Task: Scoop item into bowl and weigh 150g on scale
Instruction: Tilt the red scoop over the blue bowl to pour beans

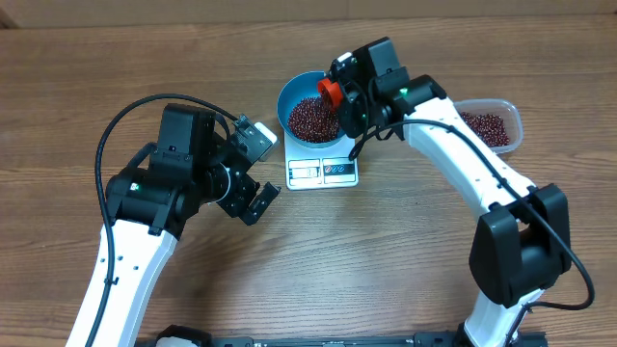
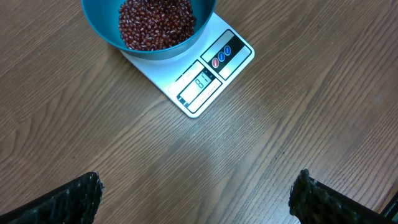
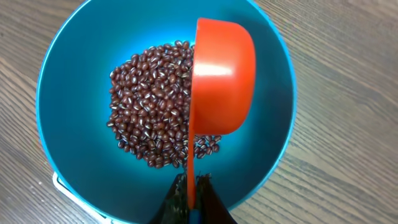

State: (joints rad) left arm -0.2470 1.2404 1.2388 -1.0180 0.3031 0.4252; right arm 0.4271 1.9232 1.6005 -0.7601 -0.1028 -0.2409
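Table (image 1: 347, 270) fills every view: brown wood-grain top, matte, grain running lengthwise. Light is even and diffuse, shadows soft.

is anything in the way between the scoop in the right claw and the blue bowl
Nothing visible does. The right claw grips the red scoop by its handle, tipped on its side right above the bowl, with only beans beneath it. The bowl sits on the scale.

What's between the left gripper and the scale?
Only bare wooden table between the open left gripper and the scale, shown in the left wrist view.
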